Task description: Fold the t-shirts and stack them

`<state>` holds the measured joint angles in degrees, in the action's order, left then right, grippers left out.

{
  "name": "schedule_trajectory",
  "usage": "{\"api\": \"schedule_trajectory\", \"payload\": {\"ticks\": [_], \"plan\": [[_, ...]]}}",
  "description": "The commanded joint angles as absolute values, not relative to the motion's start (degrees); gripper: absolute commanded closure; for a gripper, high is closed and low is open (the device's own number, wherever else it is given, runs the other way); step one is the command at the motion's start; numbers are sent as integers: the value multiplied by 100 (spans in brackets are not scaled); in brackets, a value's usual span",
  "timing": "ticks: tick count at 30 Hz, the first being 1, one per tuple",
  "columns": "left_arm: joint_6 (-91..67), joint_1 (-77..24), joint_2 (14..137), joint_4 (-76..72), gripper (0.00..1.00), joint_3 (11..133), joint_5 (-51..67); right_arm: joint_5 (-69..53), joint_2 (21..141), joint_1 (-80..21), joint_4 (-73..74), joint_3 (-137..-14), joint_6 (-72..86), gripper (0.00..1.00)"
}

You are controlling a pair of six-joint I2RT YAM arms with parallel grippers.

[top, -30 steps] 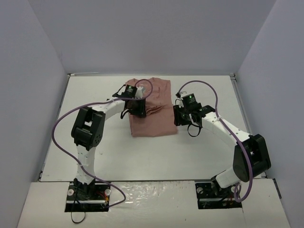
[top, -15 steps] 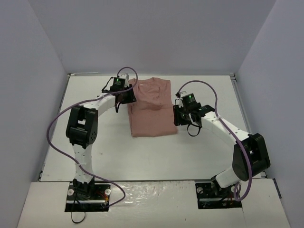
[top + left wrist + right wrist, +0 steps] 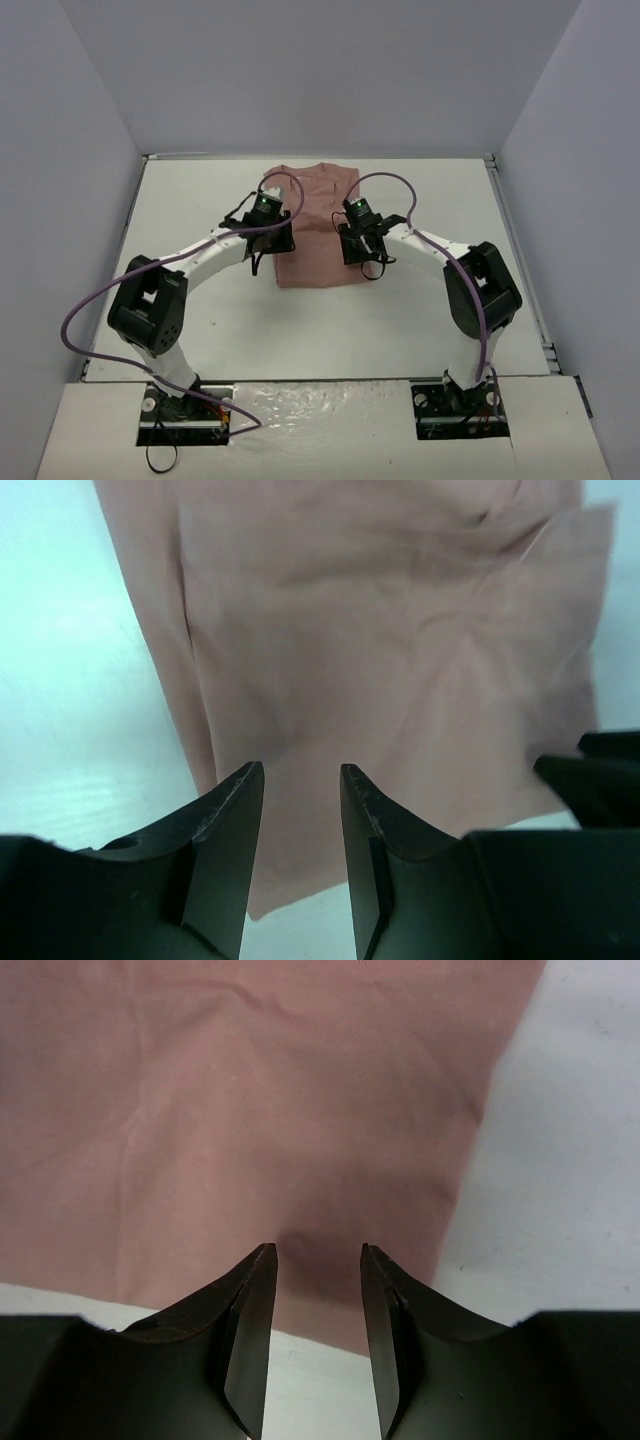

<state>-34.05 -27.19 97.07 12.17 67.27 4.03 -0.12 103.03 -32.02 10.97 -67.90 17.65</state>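
T-shirt (image 3: 316,215) lying as narrow rectangle, sides seemingly folded in; crosswise fold and stacking remaining. Left gripper (image 3: 300,780), right gripper (image 3: 318,1255) hovering, jaws apart, gripping nothing, shirt directly beneath them.

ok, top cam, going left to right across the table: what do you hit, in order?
left arm's elbow → left gripper, open, over the shirt's left edge → pink t-shirt → right gripper, open, over the shirt's right edge → right arm's elbow
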Motion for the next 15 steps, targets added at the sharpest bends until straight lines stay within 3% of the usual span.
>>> {"api": "schedule_trajectory", "payload": {"ticks": [1,15], "plan": [[-3721,-2828,9856,1501,67,6392,44,489,10343,-3252,807,-6820,1956,64],[-4086,-2821,8948,2257,68,5271,-303,694,9153,-3535,780,-5607,2447,64]]}}
